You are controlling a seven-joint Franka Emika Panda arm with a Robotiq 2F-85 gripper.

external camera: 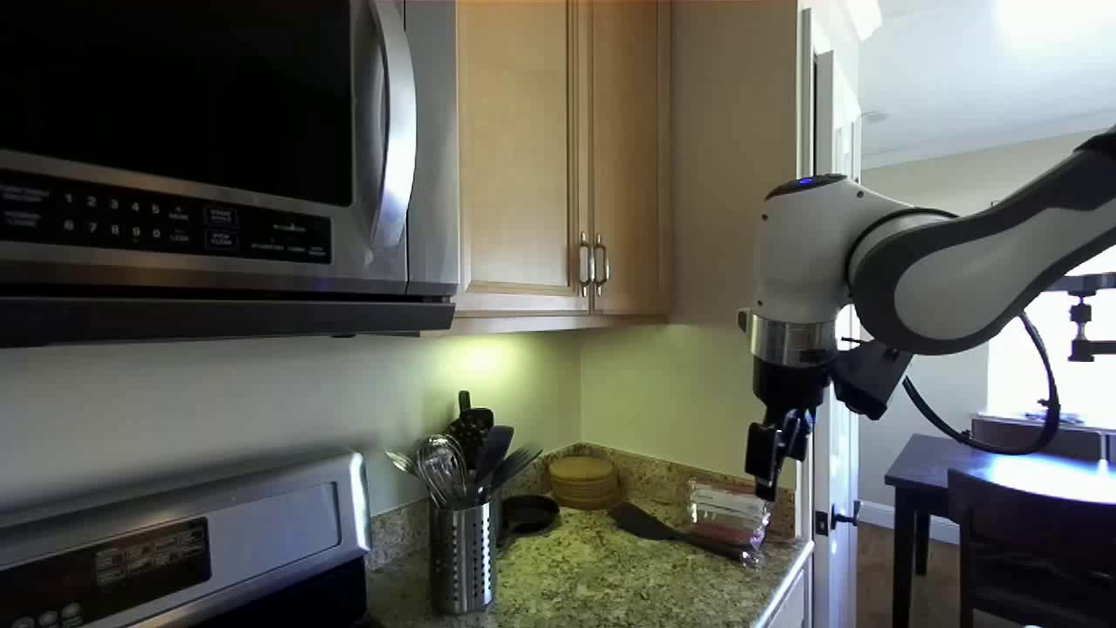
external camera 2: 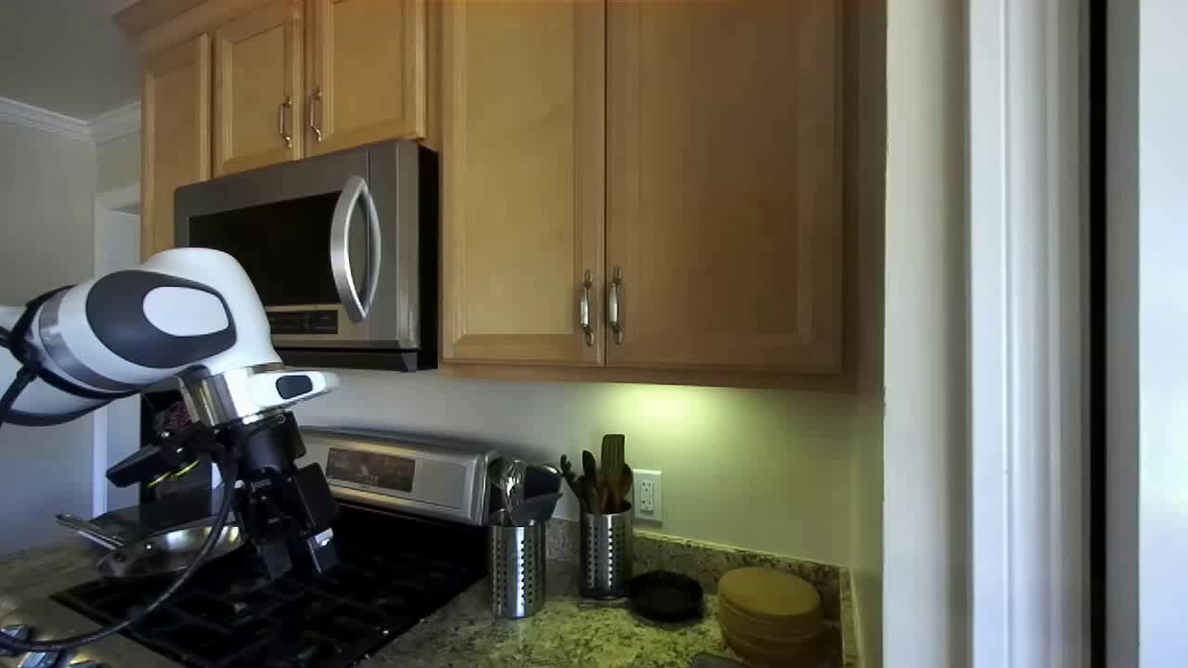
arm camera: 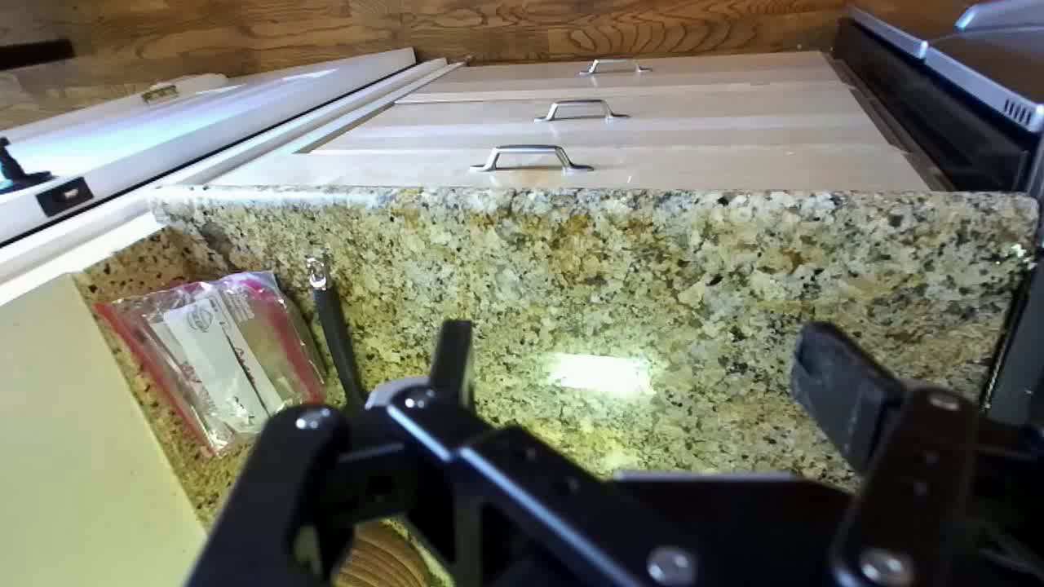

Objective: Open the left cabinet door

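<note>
Exterior views both show us the left door point(external camera 2: 520, 186) closed, one of a pair beside the microwave point(external camera 2: 264, 250), its handle point(external camera 2: 587, 308) low along its right edge. We judge the task to be at the approach, with no pull begun: the gripper point(arm camera: 640, 359) points down toward the counter point(arm camera: 693, 269), well apart from the handle, jaws spread with nothing between them. Next, we think, it should rise, tilt to face the door, straddle the handle without catching the right handle point(external camera 2: 615, 306) just beside it, grip, and draw back along an arc, since the hinges are likely on the left. The door is honey-toned wood, a flat panel within a raised frame; its handle is a slim, upright metal bow. The microwave is grey steel and dark glass with a thick curved pull point(external camera: 401, 131). Below, the counter is glossy stone speckled tan, grey and black; on it stands a steel cylinder point(external camera: 462, 558) punched with holes, and a crinkled clear bag point(arm camera: 216, 355) edged in pink lies there too.
</note>
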